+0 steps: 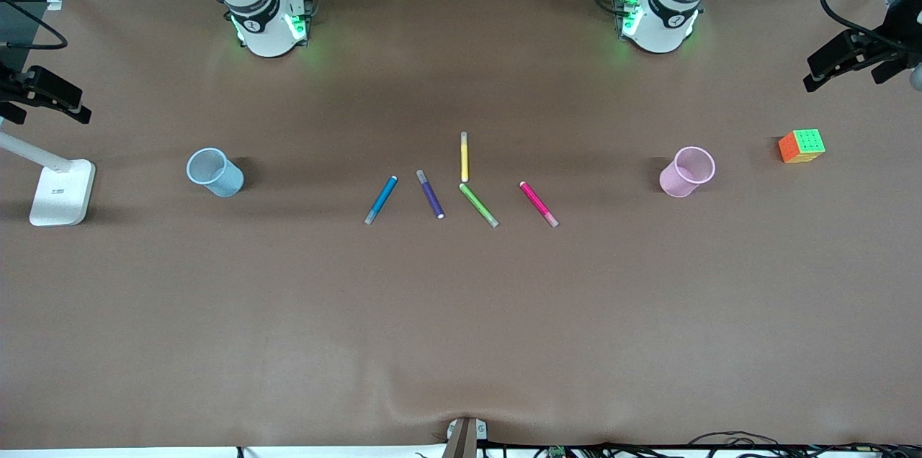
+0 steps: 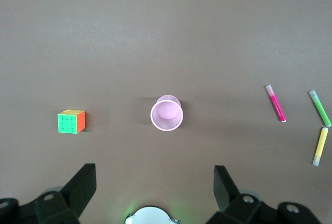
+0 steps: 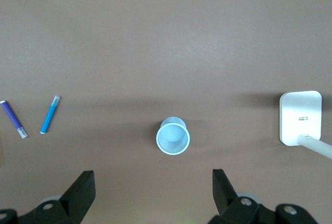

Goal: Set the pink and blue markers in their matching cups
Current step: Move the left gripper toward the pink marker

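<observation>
The left gripper (image 2: 154,185) hangs high above the table (image 1: 461,343) near its own base, jaws spread wide and holding nothing; its wrist view looks straight down on the pink cup (image 2: 166,113). The right gripper (image 3: 154,185) hangs the same way above its end of the table, jaws also wide apart and empty, with the blue cup (image 3: 173,136) directly below. Both grippers show at the edges of the front view, and both arms wait.

The blue cup (image 1: 215,171) stands upright toward the right arm's end of the table, and nothing lies in it. The pink cup (image 1: 687,171) stands upright toward the left arm's end, likewise with nothing inside.

Between the 2 cups, 5 markers lie flat on the table, well apart from both cups. The blue marker (image 1: 381,199) is the one closest to the blue cup, lying at a slant. Beside it lies the purple marker (image 1: 430,194), then the yellow marker (image 1: 464,156), which points straight away from the front camera, and the green marker (image 1: 479,205), whose upper end sits just beside the yellow one's lower end. The pink marker (image 1: 539,204) lies slanted, the closest of the 5 to the pink cup.

A colourful puzzle cube (image 1: 801,145) sits past the pink cup toward the table's edge. A white lamp base (image 1: 63,191) rests past the blue cup at the right arm's end.
</observation>
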Controlling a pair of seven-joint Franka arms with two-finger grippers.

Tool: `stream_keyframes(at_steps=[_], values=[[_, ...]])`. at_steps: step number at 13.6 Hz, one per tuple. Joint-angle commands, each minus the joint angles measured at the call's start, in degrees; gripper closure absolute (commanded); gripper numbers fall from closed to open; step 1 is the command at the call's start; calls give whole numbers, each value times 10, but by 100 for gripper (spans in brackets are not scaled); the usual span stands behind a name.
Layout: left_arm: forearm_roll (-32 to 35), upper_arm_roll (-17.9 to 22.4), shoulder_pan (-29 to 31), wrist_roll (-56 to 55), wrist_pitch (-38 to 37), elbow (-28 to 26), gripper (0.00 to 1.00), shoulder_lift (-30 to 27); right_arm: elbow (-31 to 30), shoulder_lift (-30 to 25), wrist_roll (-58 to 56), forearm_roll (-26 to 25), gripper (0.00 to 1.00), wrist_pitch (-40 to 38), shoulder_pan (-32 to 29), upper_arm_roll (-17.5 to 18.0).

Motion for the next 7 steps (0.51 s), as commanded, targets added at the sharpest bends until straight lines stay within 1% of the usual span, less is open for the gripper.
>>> stream_keyframes(at_steps=[1, 3, 4, 5, 7], values=[[-8, -6, 1, 6, -16, 8, 0, 6, 2, -6, 0, -3, 0, -5, -2, 2], [-2, -7, -3, 6, -19, 11, 0, 9, 3, -6, 0, -3, 0, -5, -2, 2], [-2, -9, -4, 6, -19, 15, 0, 21, 3, -6, 0, -3, 0, -5, -2, 2], [-2, -9, -2, 6, -20, 41, 0, 45, 3, -6, 0, -3, 0, -5, -3, 2], [-10, -11, -2, 6, -40, 53, 0, 70, 3, -6, -2, -3, 0, -5, -4, 2]])
